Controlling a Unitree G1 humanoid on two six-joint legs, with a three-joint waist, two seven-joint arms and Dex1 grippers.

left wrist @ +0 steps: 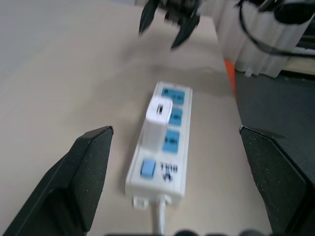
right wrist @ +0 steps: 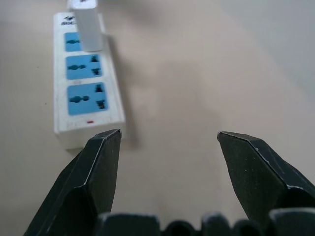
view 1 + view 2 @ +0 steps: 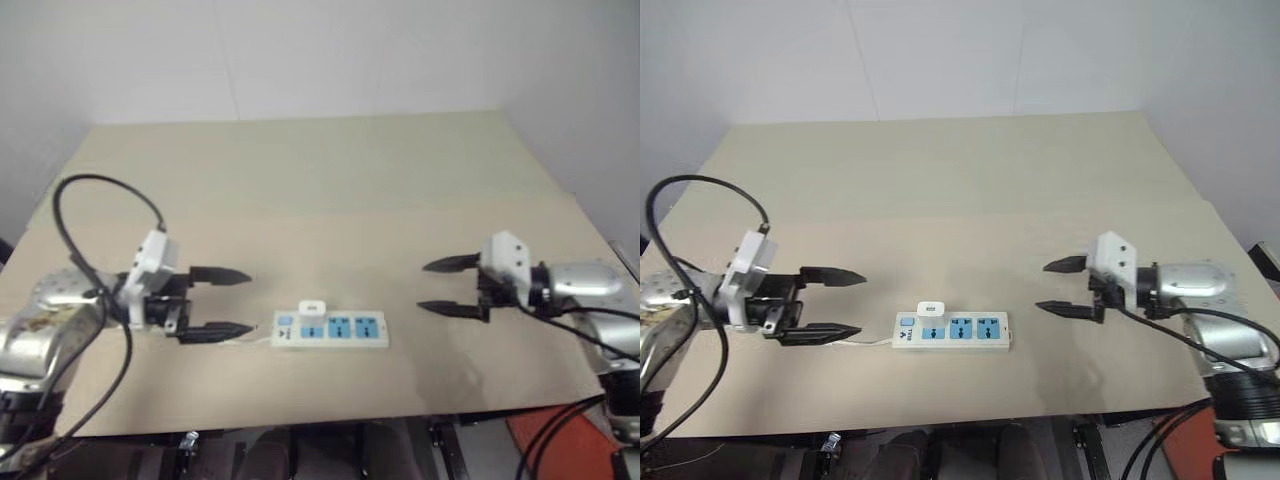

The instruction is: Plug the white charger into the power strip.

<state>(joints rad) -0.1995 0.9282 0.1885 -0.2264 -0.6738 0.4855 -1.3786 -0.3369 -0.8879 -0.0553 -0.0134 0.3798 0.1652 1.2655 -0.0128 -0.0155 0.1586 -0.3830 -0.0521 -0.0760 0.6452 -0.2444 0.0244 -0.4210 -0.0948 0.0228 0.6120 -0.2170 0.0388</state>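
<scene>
A small plain white boxy plastic charger (image 1: 158,122) stands upright in the blue socket panel nearest the switch of a long flat white plastic power strip (image 3: 331,329), which lies near the front edge of the pale beige tabletop (image 3: 330,190). The left gripper (image 3: 231,301) and right gripper (image 3: 438,286) flank the strip, each well apart from it, their black fingers (image 1: 91,167) spread wide and grasping nothing. The charger looks light, rigid and smooth-sided, likely slippery; a pinch across its two broad flat faces, low on the body, should hold it best. The strip, also light, could slide on the tabletop under a push, with its thin white cord (image 1: 160,221) trailing from the switch end.
</scene>
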